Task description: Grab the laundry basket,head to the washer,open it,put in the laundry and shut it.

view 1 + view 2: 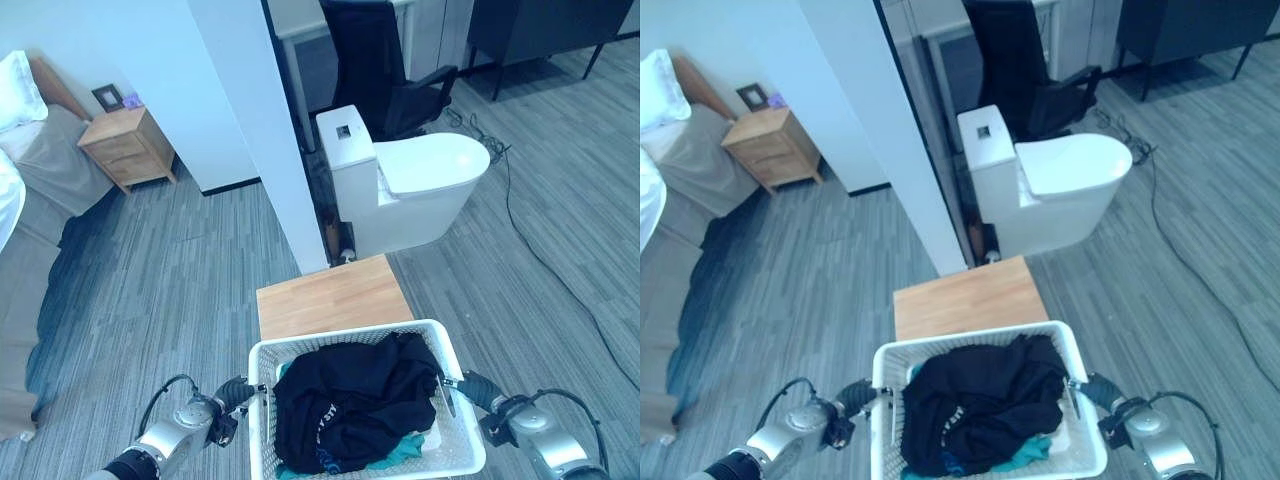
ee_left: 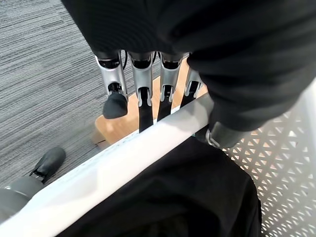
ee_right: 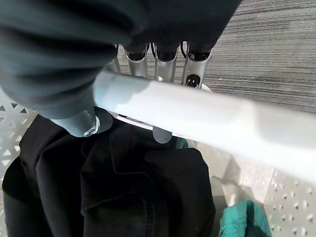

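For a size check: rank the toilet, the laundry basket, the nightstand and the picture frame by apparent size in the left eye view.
1. laundry basket, which is nearer.
2. toilet.
3. nightstand.
4. picture frame.

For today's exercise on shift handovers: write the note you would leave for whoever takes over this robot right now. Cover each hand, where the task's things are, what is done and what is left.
Left hand: fingers curled under the left rim of the laundry basket.
Right hand: fingers curled round the right rim.
The white basket is held between both hands, over the near end of a low wooden table. Inside lie a black garment and a teal cloth.
Done: basket grabbed.
Left: walk to the washer, open it, load the laundry, shut it. Ahead stand a white toilet and a white partition wall.
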